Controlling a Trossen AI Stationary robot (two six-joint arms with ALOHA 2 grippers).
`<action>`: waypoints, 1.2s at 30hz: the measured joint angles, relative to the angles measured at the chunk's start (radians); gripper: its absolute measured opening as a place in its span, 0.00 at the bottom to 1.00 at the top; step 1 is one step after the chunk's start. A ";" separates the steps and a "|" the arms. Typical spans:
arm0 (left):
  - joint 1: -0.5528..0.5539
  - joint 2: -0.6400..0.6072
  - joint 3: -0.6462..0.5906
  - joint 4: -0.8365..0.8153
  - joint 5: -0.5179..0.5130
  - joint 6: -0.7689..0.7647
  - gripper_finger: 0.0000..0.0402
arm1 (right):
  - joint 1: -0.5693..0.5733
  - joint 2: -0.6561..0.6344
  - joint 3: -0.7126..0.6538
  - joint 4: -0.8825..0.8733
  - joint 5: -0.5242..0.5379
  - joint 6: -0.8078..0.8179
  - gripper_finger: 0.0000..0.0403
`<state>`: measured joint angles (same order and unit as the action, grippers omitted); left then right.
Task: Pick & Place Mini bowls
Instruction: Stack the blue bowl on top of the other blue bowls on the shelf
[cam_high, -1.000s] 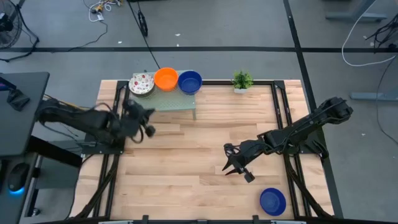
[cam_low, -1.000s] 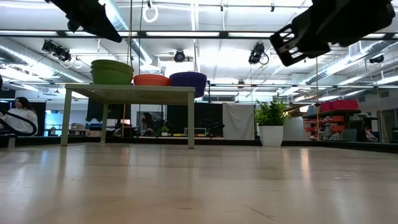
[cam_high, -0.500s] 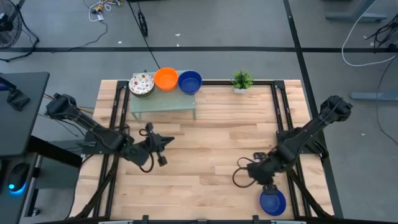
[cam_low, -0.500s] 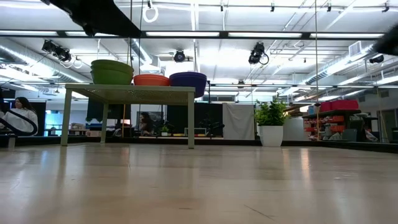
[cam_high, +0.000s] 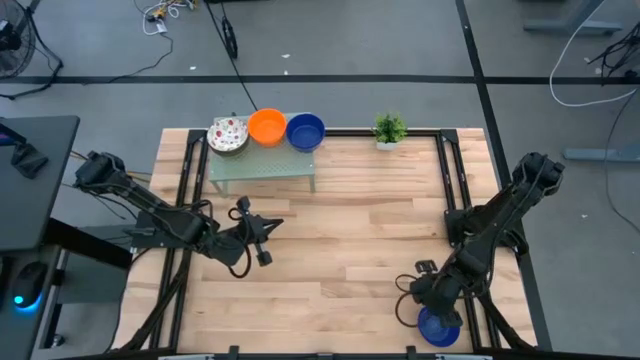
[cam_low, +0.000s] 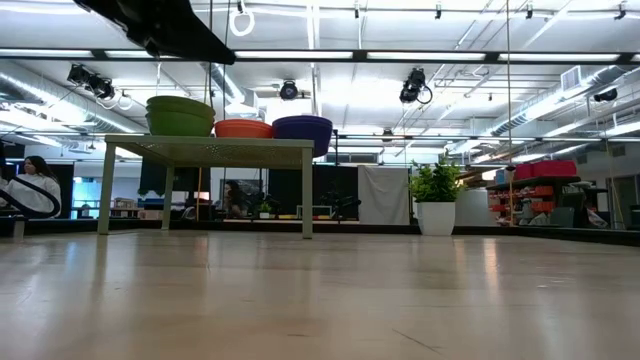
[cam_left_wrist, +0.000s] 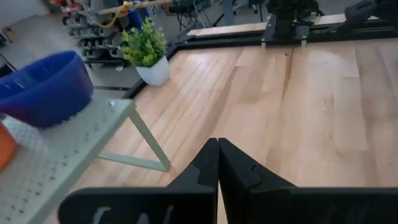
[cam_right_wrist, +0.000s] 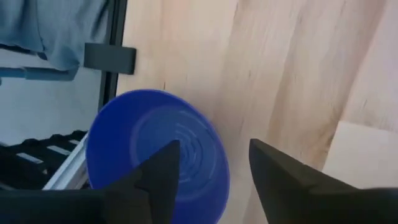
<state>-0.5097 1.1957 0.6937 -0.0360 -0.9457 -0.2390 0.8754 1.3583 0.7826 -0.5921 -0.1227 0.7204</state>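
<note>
green plant (cam_high: 389, 128) stands beside raised shelf (cam_high: 262, 163).

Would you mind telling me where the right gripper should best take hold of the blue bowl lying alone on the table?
Probably at the rim, from above: the blue bowl sits upright, mouth open, and the right gripper is open over it.

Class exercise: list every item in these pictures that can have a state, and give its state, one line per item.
Left gripper: shut, empty, above the wooden table.
Right gripper: open, over the lone blue mini bowl.
Lone blue mini bowl: upright on the table, ungrasped.
White red-speckled bowl stack, orange bowl, blue bowl: upright on the small green stand.
</note>
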 joint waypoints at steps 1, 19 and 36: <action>0.005 0.000 0.000 0.008 -0.001 0.011 0.01 | 0.001 0.005 0.000 0.002 0.003 -0.009 0.46; 0.059 0.000 0.000 0.026 0.060 0.023 0.01 | 0.040 0.104 -0.002 0.053 0.002 -0.252 0.23; 0.058 0.000 0.000 0.024 0.068 0.011 0.01 | -0.026 0.124 -0.002 0.149 0.028 -0.284 0.03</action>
<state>-0.4515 1.1957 0.6941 -0.0116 -0.8779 -0.2283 0.8493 1.4822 0.7807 -0.4428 -0.0943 0.4365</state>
